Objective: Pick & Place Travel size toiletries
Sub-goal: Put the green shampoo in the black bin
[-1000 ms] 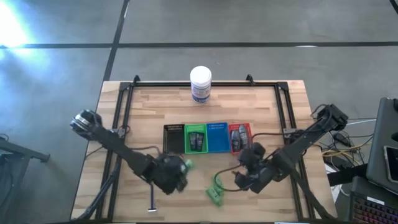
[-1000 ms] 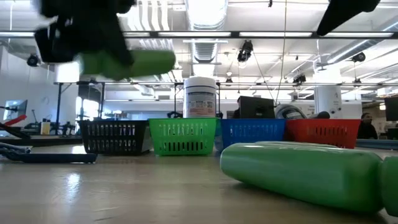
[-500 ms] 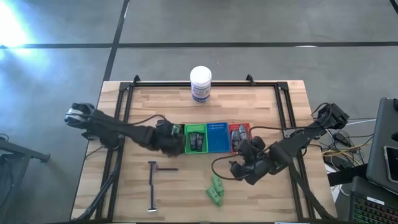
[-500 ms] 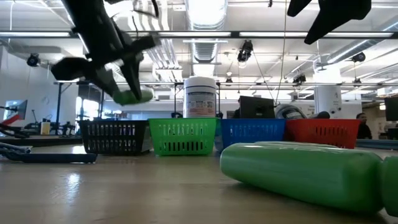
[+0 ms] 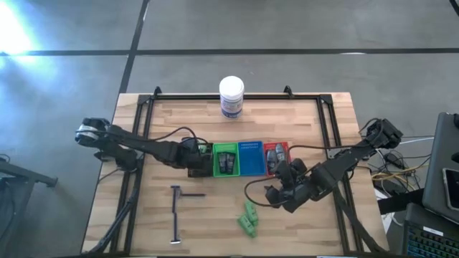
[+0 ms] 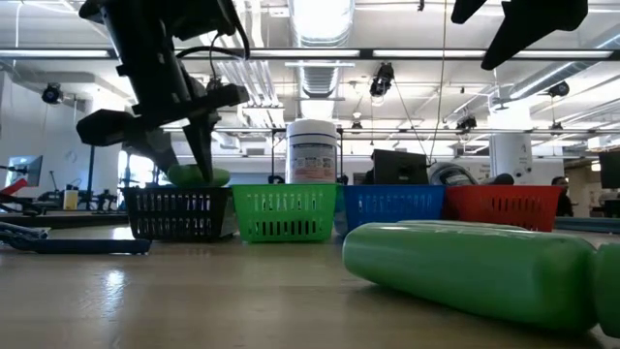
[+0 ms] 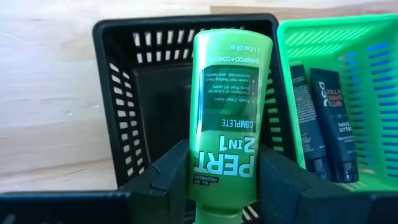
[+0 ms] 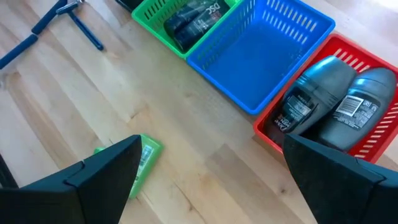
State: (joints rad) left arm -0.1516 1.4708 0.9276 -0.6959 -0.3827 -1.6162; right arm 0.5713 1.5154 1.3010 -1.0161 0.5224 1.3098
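The left end effector [image 7: 221, 186] grips a green shampoo tube [image 7: 227, 124] above the black tray [image 7: 124, 112] at mid-bench, while the right end effector [image 8: 205, 180], fingers spread wide and empty, hovers near the red tray [image 8: 273, 127].

My overhead feed is evenly lit, with a hard white glare on the floor [image 5: 14, 29] far beyond the left claw [image 5: 195, 156]. At bench level, ceiling lights [image 6: 320, 15] blow out overhead, and the near green tube [image 6: 465, 271] below the right claw looms soft, out of focus.
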